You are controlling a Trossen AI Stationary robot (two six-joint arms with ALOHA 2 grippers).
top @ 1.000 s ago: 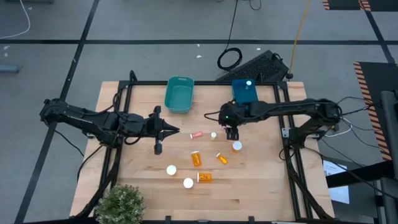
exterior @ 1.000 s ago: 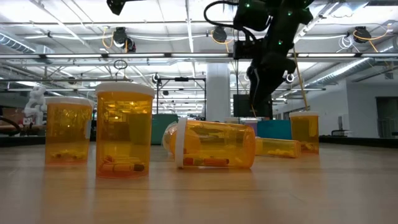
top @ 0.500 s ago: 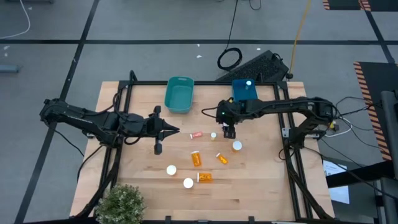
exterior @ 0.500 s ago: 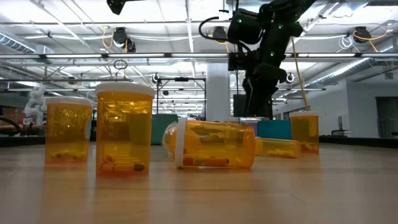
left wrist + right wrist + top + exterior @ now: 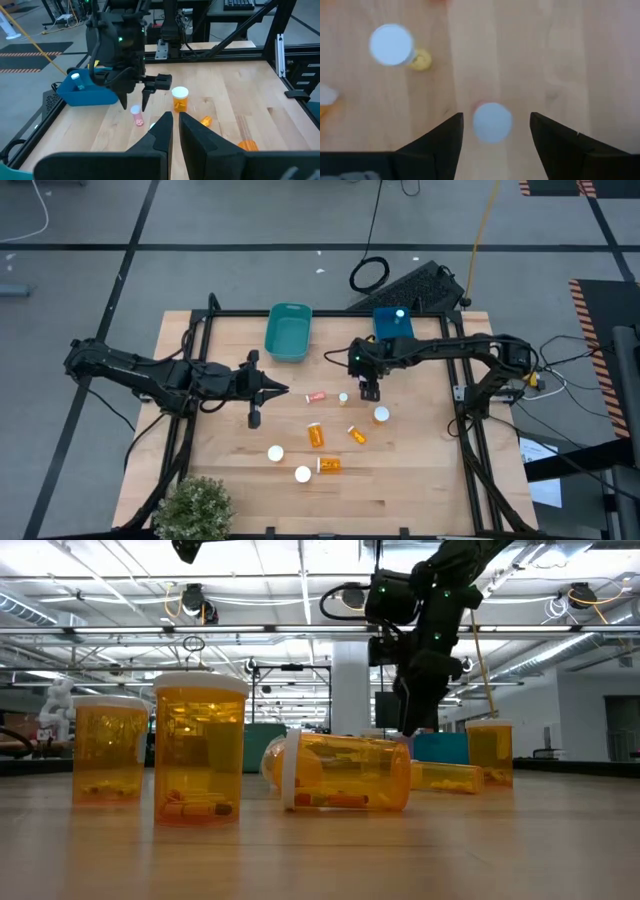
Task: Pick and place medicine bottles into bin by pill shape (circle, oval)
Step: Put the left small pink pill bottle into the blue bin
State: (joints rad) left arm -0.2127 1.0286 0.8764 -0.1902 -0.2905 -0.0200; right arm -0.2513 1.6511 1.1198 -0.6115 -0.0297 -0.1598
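Several orange medicine bottles with white caps stand or lie mid-table (image 5: 316, 434) (image 5: 356, 434) (image 5: 329, 465), and loom close in the low view (image 5: 200, 750) (image 5: 345, 772). A small pinkish bottle (image 5: 136, 114) stands upright under its white cap (image 5: 492, 122). My right gripper (image 5: 368, 392) (image 5: 134, 99) hovers open above it, pointing down, one finger on each side and clear of it. Another small bottle (image 5: 316, 396) lies on its side to the left. My left gripper (image 5: 285, 390) (image 5: 176, 125) waits shut, level, left of the bottles.
A teal bin (image 5: 288, 332) and a blue bin (image 5: 394, 326) stand at the far edge; the blue one holds a white-capped bottle (image 5: 400, 315). An upright orange bottle (image 5: 381, 415) (image 5: 391, 44) stands close to my right gripper. A potted plant (image 5: 195, 508) sits at the near left corner.
My right gripper has shifted a little toward the table's left, over the small upright bottle, staying open and pointing down. The bottles have not moved.
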